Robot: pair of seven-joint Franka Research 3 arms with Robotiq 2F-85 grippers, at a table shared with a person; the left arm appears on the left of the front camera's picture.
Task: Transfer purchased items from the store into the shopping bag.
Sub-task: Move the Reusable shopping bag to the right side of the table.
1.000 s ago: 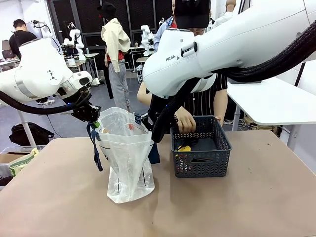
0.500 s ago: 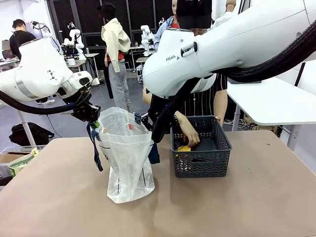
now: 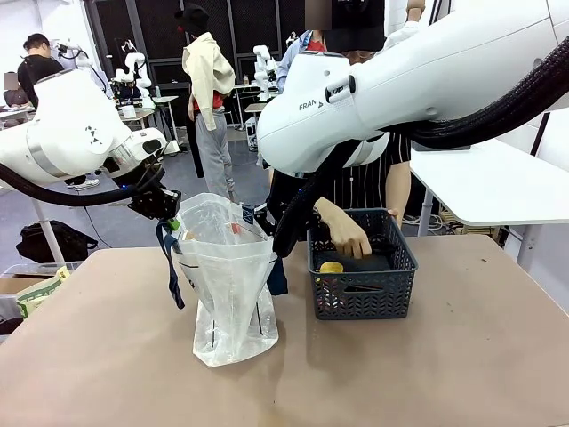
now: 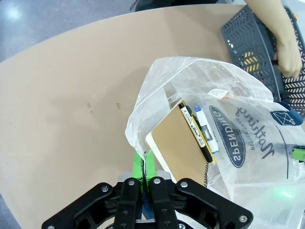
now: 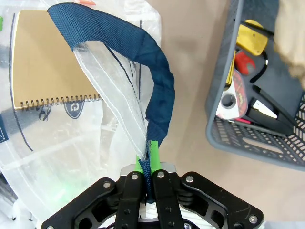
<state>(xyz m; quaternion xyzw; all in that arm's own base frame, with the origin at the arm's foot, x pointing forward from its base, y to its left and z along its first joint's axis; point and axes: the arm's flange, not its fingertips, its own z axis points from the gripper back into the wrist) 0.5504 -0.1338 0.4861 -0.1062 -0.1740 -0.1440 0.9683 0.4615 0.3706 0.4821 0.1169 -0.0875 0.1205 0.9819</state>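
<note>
The shopping bag (image 3: 227,285) stands open on the table between both arms. My left gripper (image 3: 164,206) is shut on its left rim, with the green pads pinching the plastic (image 4: 144,164). My right gripper (image 5: 147,164) is shut on the navy handle (image 5: 159,90) at the bag's right side. Inside the bag lie a brown spiral notebook (image 4: 178,143) and marker pens (image 4: 198,136). The store, a dark grey basket (image 3: 363,294), sits to the right of the bag and holds purchased items, among them a yellow one (image 3: 332,267) (image 5: 251,38). A person's hand (image 3: 347,238) reaches into it.
The brown table (image 3: 444,374) has free room in front of and to the right of the basket. The person stands at the far edge behind the basket. A white table (image 3: 489,182) stands at the right rear.
The person's hand has moved lower and rightward inside the basket. Both arms and the bag have stayed still.
</note>
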